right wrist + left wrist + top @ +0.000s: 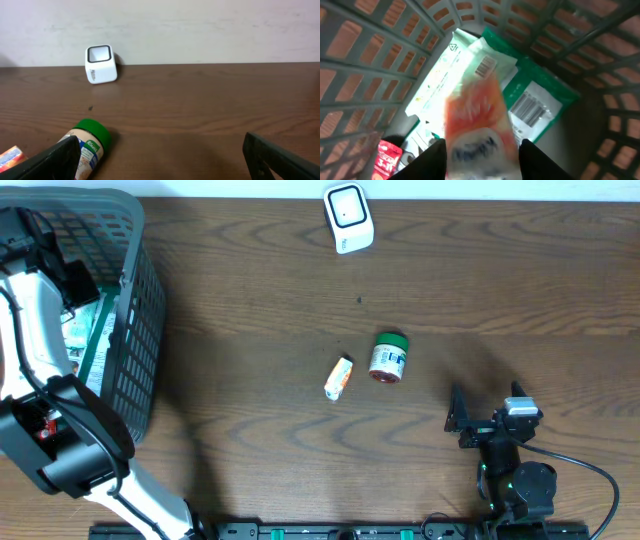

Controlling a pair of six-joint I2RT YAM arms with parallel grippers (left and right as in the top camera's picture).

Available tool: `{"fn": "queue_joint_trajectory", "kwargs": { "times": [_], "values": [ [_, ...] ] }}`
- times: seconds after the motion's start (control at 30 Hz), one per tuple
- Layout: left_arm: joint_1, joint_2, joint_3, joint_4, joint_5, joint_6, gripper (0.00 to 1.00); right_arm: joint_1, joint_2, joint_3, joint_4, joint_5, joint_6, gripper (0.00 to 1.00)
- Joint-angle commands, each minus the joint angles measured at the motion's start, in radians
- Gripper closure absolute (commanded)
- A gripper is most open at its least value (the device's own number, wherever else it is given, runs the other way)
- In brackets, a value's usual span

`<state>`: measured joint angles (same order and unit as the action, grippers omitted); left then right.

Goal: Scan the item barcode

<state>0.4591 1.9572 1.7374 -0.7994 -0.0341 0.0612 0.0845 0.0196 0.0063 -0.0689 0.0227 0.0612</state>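
The blurred orange-and-white soft packet sits between my left gripper fingers, which are opening, so I am releasing it inside the grey plastic lattice basket. Its print is too smeared to read. Beneath it lie green-and-white flat packs, partly covered. From overhead my arm hides that release. My right gripper stands wide and empty above the table, near a green-lidded jar; the white cube scanner is well beyond.
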Motion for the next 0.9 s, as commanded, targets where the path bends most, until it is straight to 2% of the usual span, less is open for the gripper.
{"fn": "queue_joint_trajectory", "kwargs": {
  "times": [0.0,0.1,0.2,0.47,0.73,0.77,0.87],
  "values": [
    [0.008,0.051,-0.024,0.003,-0.045,0.062,0.52,0.009,-0.001,-0.001,-0.003,0.006,0.013,0.01],
    [0.008,0.086,-0.024,0.003,-0.045,0.063,0.51,0.009,-0.001,-0.001,-0.003,0.006,0.013,0.01],
    [0.008,0.116,-0.025,0.006,-0.045,0.063,0.4,0.009,-0.001,-0.001,-0.003,0.006,0.013,0.01],
    [0.011,0.126,-0.025,0.023,-0.046,0.083,0.19,0.009,-0.001,-0.001,-0.003,0.006,0.013,0.01],
    [0.005,0.159,-0.036,0.023,-0.01,0.2,0.15,0.009,-0.001,-0.001,-0.003,0.006,0.013,0.01],
    [0.0,0.164,-0.037,0.021,0.009,0.223,0.12,0.009,-0.001,-0.001,-0.003,0.006,0.013,0.01],
    [-0.015,0.179,-0.039,0.02,-0.005,0.234,0.1,0.009,-0.001,-0.001,-0.003,0.006,0.013,0.01]
  ]
}}
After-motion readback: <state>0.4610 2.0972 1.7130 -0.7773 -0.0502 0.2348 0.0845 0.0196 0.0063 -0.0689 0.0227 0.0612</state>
